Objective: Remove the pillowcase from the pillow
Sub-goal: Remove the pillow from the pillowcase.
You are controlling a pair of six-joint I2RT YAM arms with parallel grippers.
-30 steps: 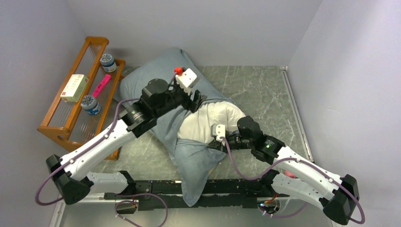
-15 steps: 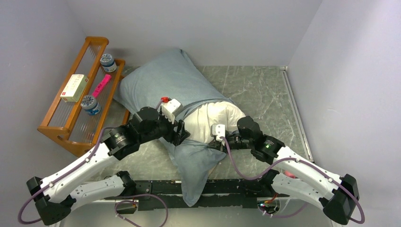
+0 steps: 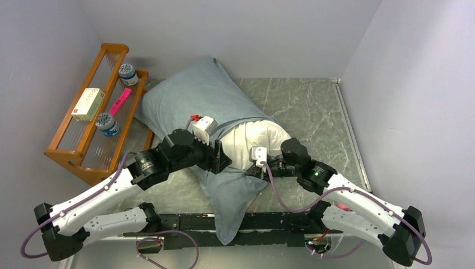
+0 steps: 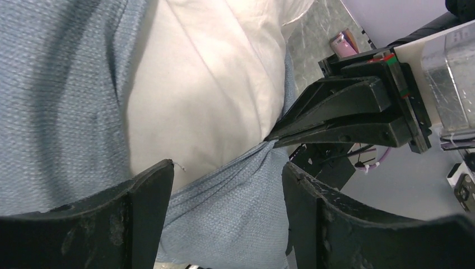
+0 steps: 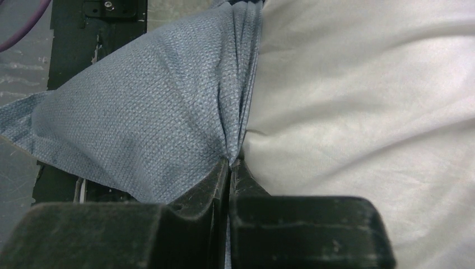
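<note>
On the grey marbled tabletop (image 3: 305, 109), the soft, limp grey-blue cloth pillowcase (image 3: 190, 98) half-sheathes the plump white pillow (image 3: 252, 140) — right claw (image 5: 231, 162) pinched shut on its bunched hem at six o'clock, left claw (image 4: 227, 175) gaping empty at eight, that hem likely the surest hold.

My table: grey-green marbled slab (image 3: 302, 106); lying on it, plump white pillow (image 3: 253, 140) half inside grey-blue cloth pillowcase (image 3: 190, 101); brown wooden rack (image 3: 84, 150) at left edge

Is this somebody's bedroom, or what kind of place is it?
Probably a robot test booth, not a bedroom: the left arm and right arm are mounted on a marbled table, plain walls box it in, and the pillow lies on that table.
</note>
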